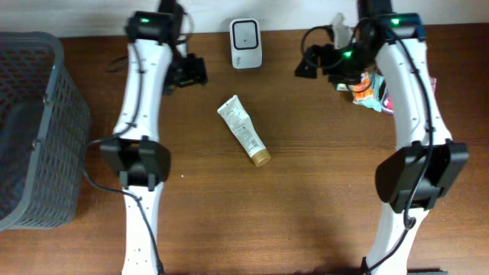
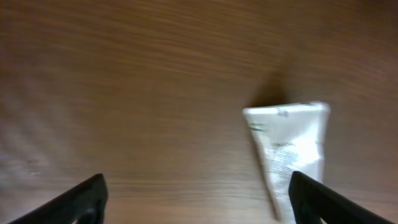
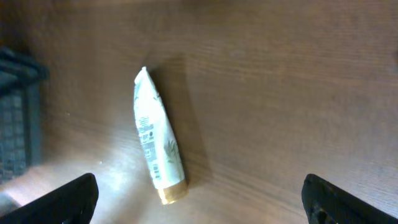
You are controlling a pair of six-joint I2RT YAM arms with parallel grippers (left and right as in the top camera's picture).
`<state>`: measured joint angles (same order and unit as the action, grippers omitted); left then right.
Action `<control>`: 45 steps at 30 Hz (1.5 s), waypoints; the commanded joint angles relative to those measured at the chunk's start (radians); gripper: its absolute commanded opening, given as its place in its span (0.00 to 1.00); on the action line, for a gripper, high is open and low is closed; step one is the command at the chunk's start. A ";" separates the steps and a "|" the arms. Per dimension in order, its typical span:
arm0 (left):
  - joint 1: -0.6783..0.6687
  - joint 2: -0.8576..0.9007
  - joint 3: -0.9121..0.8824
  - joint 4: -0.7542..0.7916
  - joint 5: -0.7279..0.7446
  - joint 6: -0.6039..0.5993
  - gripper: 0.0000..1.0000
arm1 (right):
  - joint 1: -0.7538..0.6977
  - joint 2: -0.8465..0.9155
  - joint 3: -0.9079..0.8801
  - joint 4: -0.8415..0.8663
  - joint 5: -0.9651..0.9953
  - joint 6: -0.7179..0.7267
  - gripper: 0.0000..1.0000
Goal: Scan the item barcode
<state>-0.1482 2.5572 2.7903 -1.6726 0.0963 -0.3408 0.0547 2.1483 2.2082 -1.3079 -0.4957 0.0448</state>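
Tube [image 1: 244,131] lies flat at the centre of the table [image 1: 306,198], well apart from both arms, gold cap toward 5 o'clock, crimped end toward 11. The white scanner [image 1: 246,43] stands at the tube's 12 o'clock, at the far edge. Left gripper [image 2: 196,176] hovers at the tube's 10 o'clock, jaws wide, nothing between them. Right gripper [image 3: 199,177] is at 2 o'clock, also wide and empty. Your risks: the tube looks slick and rounded, so a pinch near the cap may roll it or squirt it free. A grip across the print could mask the barcode. Which face carries the code is too small to tell. Snack packets [image 1: 370,90] sit beside the right arm, and a broad swing could drag them.
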 commanded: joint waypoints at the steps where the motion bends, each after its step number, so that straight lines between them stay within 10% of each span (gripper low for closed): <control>1: 0.083 -0.022 0.009 -0.012 -0.024 0.000 0.99 | 0.147 0.078 0.000 0.034 0.089 -0.067 0.99; 11: 0.121 -0.022 0.009 -0.012 -0.142 0.000 0.99 | 0.352 0.376 0.000 0.164 0.017 -0.120 1.00; 16: 0.121 -0.022 0.009 -0.012 -0.142 0.000 0.99 | 0.391 0.424 -0.018 0.171 0.006 -0.119 0.56; 19: 0.121 -0.022 0.009 -0.012 -0.142 0.000 0.99 | 0.403 0.426 -0.031 0.167 0.010 -0.096 0.04; 23: 0.121 -0.022 0.009 -0.012 -0.142 0.000 0.99 | 0.354 0.364 0.043 0.133 -0.081 -0.037 0.04; 30: 0.121 -0.022 0.009 -0.012 -0.142 0.000 0.99 | 0.086 0.300 0.267 0.285 -0.999 -0.035 0.04; 36: 0.121 -0.022 0.009 -0.012 -0.142 0.000 0.99 | 0.082 0.300 0.267 0.651 -0.822 0.380 0.04; 45: 0.121 -0.022 0.009 -0.012 -0.142 0.000 0.99 | 0.135 0.300 0.267 0.547 -0.577 0.383 0.04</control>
<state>-0.0322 2.5572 2.7903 -1.6836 -0.0349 -0.3408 0.1925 2.5046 2.4516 -0.6796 -1.1622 0.4202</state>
